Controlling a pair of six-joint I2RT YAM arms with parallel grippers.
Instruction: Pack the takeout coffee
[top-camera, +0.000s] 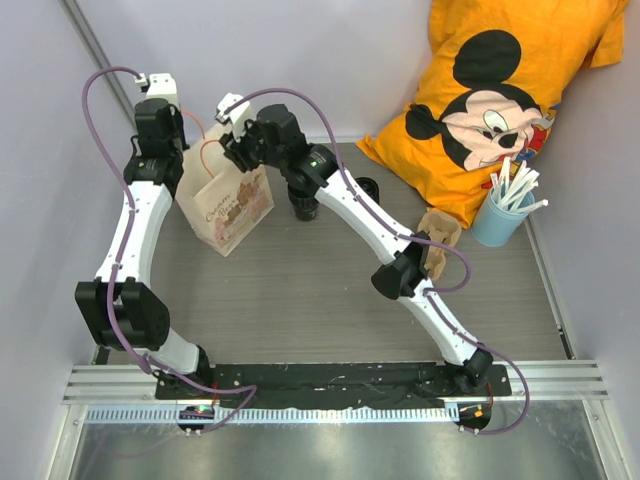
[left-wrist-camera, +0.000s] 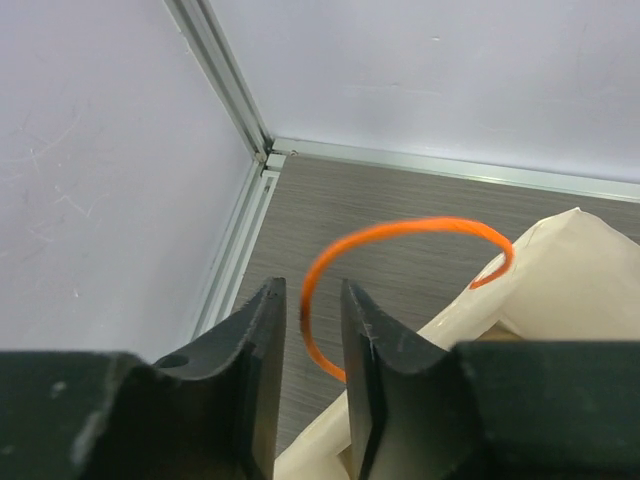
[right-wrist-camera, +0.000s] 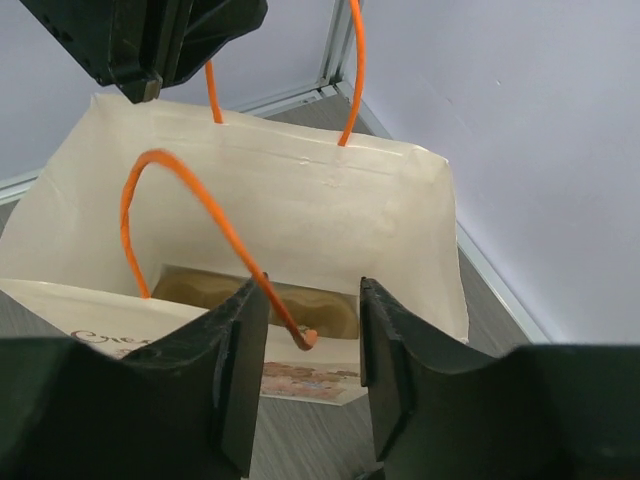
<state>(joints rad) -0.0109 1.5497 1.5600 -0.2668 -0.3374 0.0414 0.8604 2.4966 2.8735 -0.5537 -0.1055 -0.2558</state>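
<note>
The takeout coffee, a small black cup (top-camera: 305, 208), stands on the table right of the bag, partly hidden under my right arm. A second black cup stands further right. The cream paper bag (top-camera: 228, 207) stands open, its inside (right-wrist-camera: 300, 215) showing a brown floor and no cup. My left gripper (left-wrist-camera: 310, 286) is open over the bag's far side, and the far orange handle (left-wrist-camera: 400, 231) runs loose through the gap. My right gripper (right-wrist-camera: 312, 288) is open over the near rim, with the near orange handle (right-wrist-camera: 190, 195) slack beside its left finger.
A beige pulp cup carrier (top-camera: 441, 243) sits by my right forearm. A light blue cup of white straws (top-camera: 499, 216) stands at the right. An orange Mickey Mouse cloth (top-camera: 500, 90) fills the back right corner. Walls and a metal rail (left-wrist-camera: 240, 190) close in behind the bag.
</note>
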